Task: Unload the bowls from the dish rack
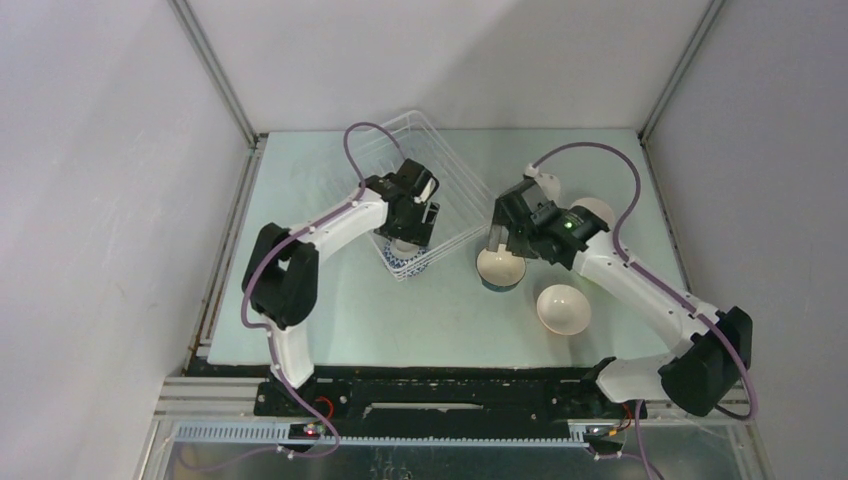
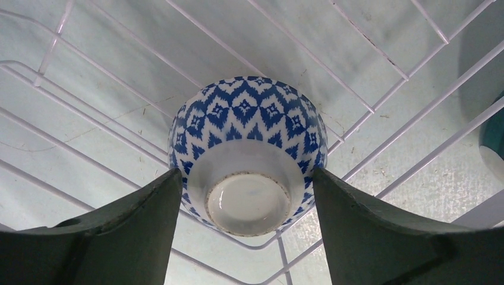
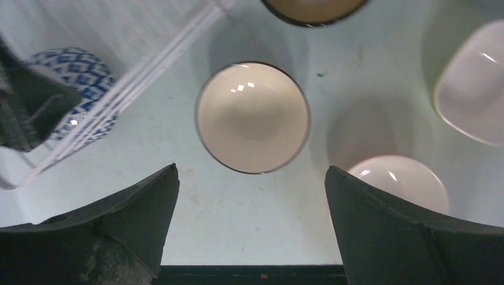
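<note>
Left hand (image 2: 246, 172) straddles the blue-and-white bowl (image 2: 246, 113), which lies in the near corner of the dish rack (image 1: 428, 122), foot toward the hand. The fingers sit at the bowl's sides; whether they clamp it I cannot tell. Rack wires hem it in. Right hand (image 3: 249, 172) hangs, fingers apart, over a cream-lined bowl (image 3: 252, 116) on the pale green counter (image 1: 340, 320), with a white bowl (image 1: 563, 308) near. Plain grey walls (image 1: 90, 200) surround.

Pale green tabletop (image 1: 350, 320) inside white enclosure walls (image 1: 100, 200), black rail (image 1: 450, 395) along its near edge.
</note>
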